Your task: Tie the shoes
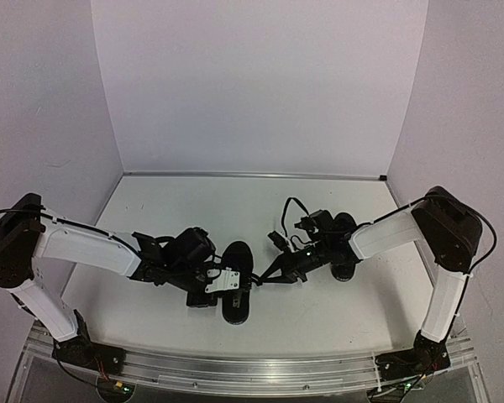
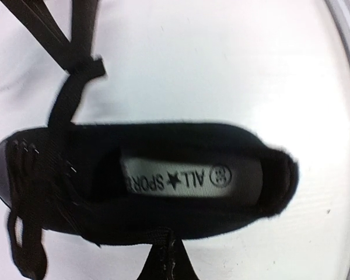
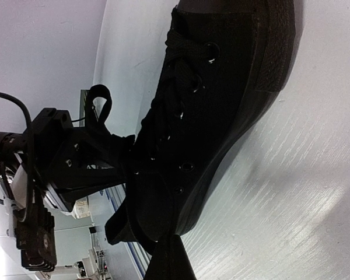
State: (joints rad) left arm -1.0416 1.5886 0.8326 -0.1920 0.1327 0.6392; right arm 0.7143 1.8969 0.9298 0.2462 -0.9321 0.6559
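**Surface:** white counter (image 1: 151, 319) with a metal rail along its near edge. Plain pale walls (image 1: 260, 84) close it in at the back and on both sides.

**Shoe, left** (image 1: 235, 294): black, standing on its sole just left of the counter's centre. Its long axis runs near to far, with the toe toward the back wall and the heel toward the arm bases. The opening faces up, showing a pale printed insole label (image 2: 181, 178).

**Shoe, right** (image 1: 346, 231): black, to the right and largely under the right arm. It also lies near to far; toe direction cannot be told.

**Left tool** (image 1: 221, 285): clenched, with its tips at the left shoe's side edge. Whether anything is pinched cannot be told.

**Right tool** (image 1: 275, 270): clenched on a flat black lace (image 2: 64, 102) drawn out from the left shoe's laced end.
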